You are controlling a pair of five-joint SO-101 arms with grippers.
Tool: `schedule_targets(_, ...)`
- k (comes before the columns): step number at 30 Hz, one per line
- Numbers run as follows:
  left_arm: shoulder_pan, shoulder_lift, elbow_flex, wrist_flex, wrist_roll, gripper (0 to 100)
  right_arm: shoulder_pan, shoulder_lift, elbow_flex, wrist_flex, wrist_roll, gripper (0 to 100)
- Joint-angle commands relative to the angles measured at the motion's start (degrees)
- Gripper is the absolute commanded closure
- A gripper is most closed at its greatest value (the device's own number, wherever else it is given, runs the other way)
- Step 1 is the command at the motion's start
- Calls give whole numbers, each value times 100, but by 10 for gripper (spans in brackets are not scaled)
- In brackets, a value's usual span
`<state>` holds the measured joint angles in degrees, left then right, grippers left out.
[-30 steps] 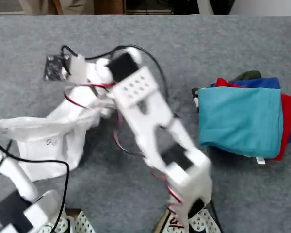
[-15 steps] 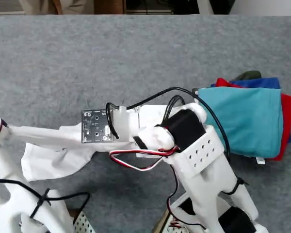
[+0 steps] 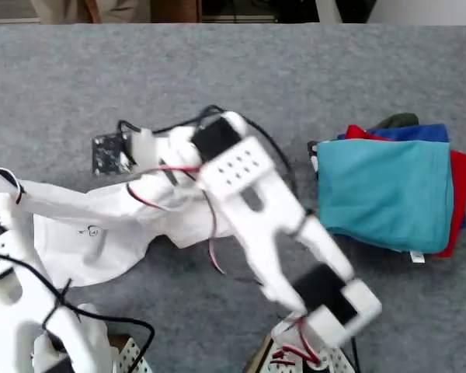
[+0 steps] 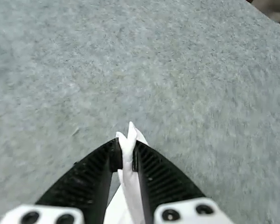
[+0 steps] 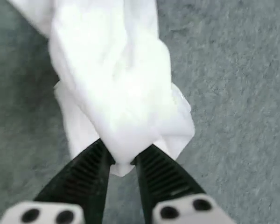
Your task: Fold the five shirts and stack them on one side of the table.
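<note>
A white shirt [image 3: 85, 225] lies crumpled at the table's left, stretched between both grippers. My left gripper [image 3: 1, 200] at the far left edge is shut on one edge of the shirt; the left wrist view has the white shirt edge [image 4: 126, 140] pinched between the black fingers [image 4: 100, 163] of that gripper [image 4: 125, 151]. Near the table's middle, my right gripper [image 3: 151, 183] is shut on the other end, and the right wrist view shows a thick white shirt bunch [image 5: 116, 88] clamped in my right gripper [image 5: 123, 161]. A folded stack [image 3: 384, 190] sits at the right, teal on top.
The stack holds a teal shirt over a blue shirt [image 3: 419, 132], a red shirt [image 3: 460, 183] and a dark green one [image 3: 396, 120]. Grey felt covers the table [image 3: 295, 70]. Both arm bases stand at the near edge, with cables looping over the shirt.
The right arm swung toward the stack and nearer with the shirt half a second ago, then back to the left and farther. The left gripper keeps its hold; the shirt has shifted and bunched.
</note>
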<state>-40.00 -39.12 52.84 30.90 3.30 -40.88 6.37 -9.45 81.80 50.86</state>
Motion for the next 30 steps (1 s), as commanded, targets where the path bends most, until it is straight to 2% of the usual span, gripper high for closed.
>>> schedule_targets(1, 44, 646, -18, -976, 448, 981, 171, 910, -743, -642, 62, 994)
schedule_targets(4, 44, 1508, -220, -1521, 703, 981, 303, 1666, -1358, -844, 44, 989)
schedule_targets(7, 35, 2475, -738, -1732, 826, 981, 497, 2264, -2105, -835, -422, 906)
schedule_targets(10, -18, 3415, -1415, -1723, 897, 981, 778, 2642, -2879, -853, -1310, 820)
schedule_targets(15, -114, 4277, -2365, -1310, 897, 981, 1130, 2844, -3635, -756, -1635, 816)
schedule_targets(18, -220, 4462, -2796, -985, 897, 981, 1121, 2844, -3776, -413, -1521, 816)
schedule_targets(23, -246, 4725, -2936, -967, 897, 981, 875, 2897, -3653, 360, -633, 817)
schedule_targets(30, -255, 4725, -2927, -958, 897, 981, 848, 3266, -3310, 343, 185, 817)
